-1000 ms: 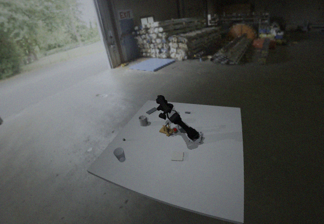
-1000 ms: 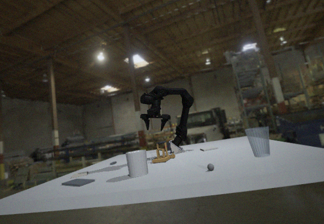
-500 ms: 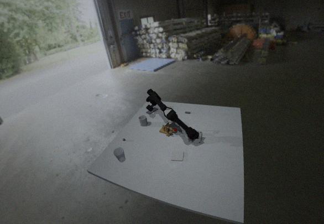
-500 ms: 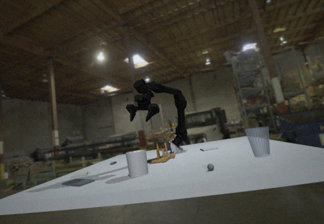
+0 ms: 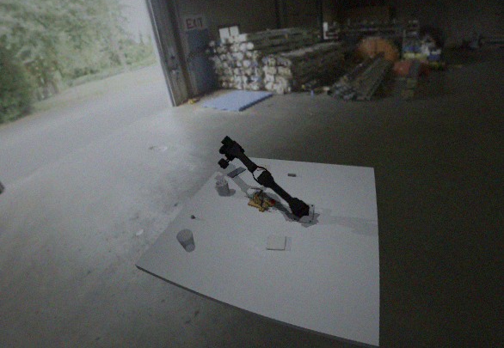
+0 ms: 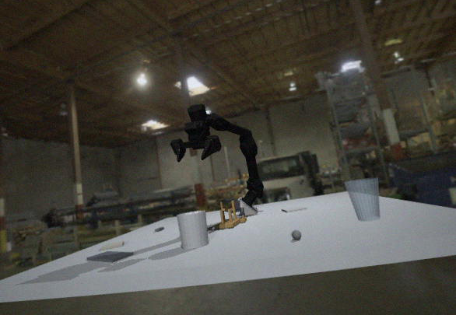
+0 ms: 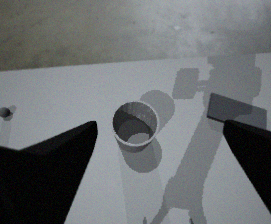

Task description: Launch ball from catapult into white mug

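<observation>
open claw [image 5: 223,152] [image 6: 191,159] [image 7: 159,126], red ball [image 5: 272,202] in catapult [image 5: 258,203] [image 6: 230,222]

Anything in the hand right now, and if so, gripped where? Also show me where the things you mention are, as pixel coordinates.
Nothing held. The hand [image 6: 191,159] [image 7: 159,126] is open, its fingers well apart; the red ball [image 5: 272,202] is over at the catapult [image 5: 256,202] [image 6: 231,221].

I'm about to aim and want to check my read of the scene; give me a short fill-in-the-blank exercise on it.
1. The red ball sits at the yellow-brown wooden-looking catapult, not in the white ____.
2. The black pincer stands ____, holding nothing.
3. In the wrist view, the dark flat slab lies to the ____ of the white cylindrical mug.

Missing words: mug; open; right
</observation>
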Motion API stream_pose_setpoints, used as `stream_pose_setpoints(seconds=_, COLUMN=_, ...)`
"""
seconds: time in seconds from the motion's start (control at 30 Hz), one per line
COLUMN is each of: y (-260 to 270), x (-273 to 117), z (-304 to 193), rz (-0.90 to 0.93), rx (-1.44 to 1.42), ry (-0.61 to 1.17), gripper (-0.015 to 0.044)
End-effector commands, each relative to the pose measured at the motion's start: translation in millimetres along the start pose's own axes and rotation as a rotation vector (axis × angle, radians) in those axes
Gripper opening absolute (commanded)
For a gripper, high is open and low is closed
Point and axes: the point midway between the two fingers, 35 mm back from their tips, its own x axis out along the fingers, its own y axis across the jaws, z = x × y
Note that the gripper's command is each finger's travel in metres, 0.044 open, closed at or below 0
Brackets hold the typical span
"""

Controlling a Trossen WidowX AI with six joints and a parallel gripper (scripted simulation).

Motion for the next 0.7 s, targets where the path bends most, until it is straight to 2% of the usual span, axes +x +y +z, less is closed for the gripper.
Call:
stream_pose_setpoints(seconds=0.0, y=-0.8, x=-0.1, z=0.6, rz=0.005, rx=0.003, ry=-0.002, gripper=0.044)
stream_pose_setpoints(seconds=0.3, y=-0.8, x=-0.1, z=0.6, rz=0.005, rx=0.003, ry=-0.002, gripper=0.044)
stream_pose_setpoints(seconds=0.67, y=-0.8, x=-0.1, z=0.6, rz=0.005, rx=0.003, ry=-0.002, gripper=0.0151)
